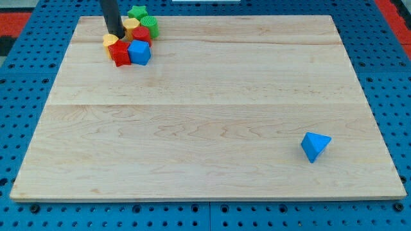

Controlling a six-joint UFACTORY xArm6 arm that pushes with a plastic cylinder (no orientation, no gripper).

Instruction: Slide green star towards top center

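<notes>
Dark rod upright, no pincer, my tip (117,35) left of green star (137,12)

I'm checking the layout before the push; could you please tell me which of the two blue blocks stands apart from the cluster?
The blue triangular block at the view's lower right stands alone; the other blue block touches the cluster.

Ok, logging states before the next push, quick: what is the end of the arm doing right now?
No gripper, only a rod. My tip holds nothing; it sits at the left edge of the block cluster, beside the yellow blocks, with the green star up and right of it.
</notes>
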